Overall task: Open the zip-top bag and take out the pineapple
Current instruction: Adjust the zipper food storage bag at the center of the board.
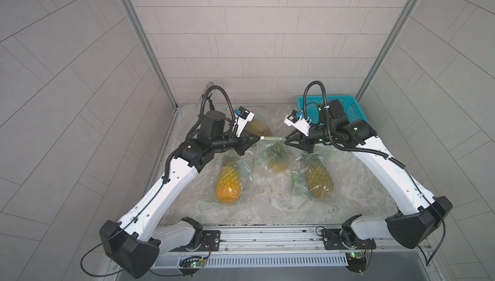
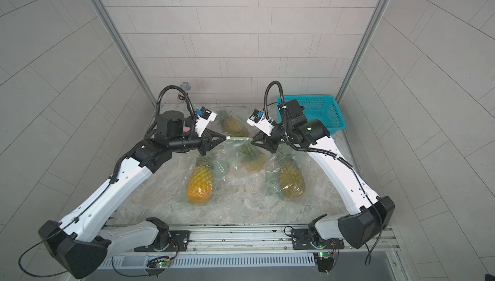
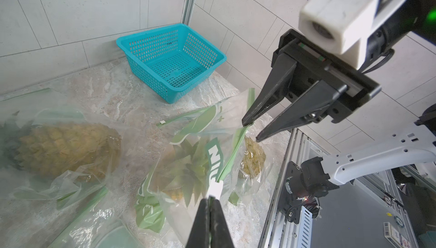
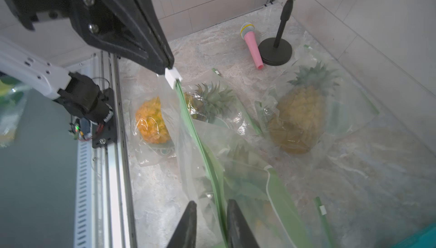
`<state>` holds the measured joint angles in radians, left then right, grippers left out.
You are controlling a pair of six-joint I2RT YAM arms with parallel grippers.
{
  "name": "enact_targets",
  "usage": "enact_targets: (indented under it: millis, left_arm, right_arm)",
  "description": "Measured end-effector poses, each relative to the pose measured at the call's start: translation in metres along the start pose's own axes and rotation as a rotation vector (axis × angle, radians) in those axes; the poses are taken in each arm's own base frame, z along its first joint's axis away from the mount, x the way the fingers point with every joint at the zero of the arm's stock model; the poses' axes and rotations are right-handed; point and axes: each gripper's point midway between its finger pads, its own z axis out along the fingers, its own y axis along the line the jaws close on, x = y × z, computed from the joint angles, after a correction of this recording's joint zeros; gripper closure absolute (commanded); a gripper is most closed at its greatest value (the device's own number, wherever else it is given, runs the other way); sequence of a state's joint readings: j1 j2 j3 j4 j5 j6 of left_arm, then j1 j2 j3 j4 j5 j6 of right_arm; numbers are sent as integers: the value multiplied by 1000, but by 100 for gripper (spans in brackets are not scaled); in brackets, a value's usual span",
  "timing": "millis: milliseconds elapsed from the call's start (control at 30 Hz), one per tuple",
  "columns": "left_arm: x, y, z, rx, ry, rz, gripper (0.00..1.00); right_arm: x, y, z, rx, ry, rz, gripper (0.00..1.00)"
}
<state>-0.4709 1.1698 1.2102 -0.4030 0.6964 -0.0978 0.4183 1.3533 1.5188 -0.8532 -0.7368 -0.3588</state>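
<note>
Left claw (image 3: 210,199) is pressed together on the white slider (image 3: 215,189) at one end of the zip-top bag (image 1: 263,170). The right claw (image 3: 252,131) stands spread, and the green zip strip (image 4: 195,135) runs between its fingers without being pinched. The bag hangs between them, low over the tabletop (image 1: 267,202), with the pineapple (image 1: 278,159) inside, leaves up; if its bottom rests there I cannot tell.

The biggest danger, as I judge it, is that only one end is held, so the heavy fruit may drag the bag down and swing it to the left side. Then the strip can slide out from between the open fingers. Last, the small slider may come off its track or slip from the pinch.

Both arms reach forward and inward, with the claws pointing at each other, tips near.
</note>
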Motion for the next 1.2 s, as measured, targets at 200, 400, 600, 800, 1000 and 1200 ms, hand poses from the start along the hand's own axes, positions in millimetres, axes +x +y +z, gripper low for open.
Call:
enact_targets:
  millis: [200, 400, 600, 800, 1000, 1200]
  left_arm:
    - [3, -1, -1, 8, -13, 19, 100]
    - [7, -2, -4, 7, -15, 49, 100]
    - [6, -5, -5, 20, -19, 72, 100]
    - [3, -11, -8, 40, -41, 103, 100]
    - [0, -14, -11, 43, -61, 128, 100]
    - [0, -14, -12, 41, -63, 141, 100]
  right_arm:
    - [-17, 5, -7, -11, -73, -5, 58]
    - [-38, 24, -3, -101, -151, -38, 48]
    - [-59, 37, 9, -200, -179, -82, 46]
    - [-67, 33, 27, -268, -159, -88, 50]
    - [-67, 31, 41, -349, -113, -79, 55]
    - [-62, 34, 49, -400, -68, -68, 61]
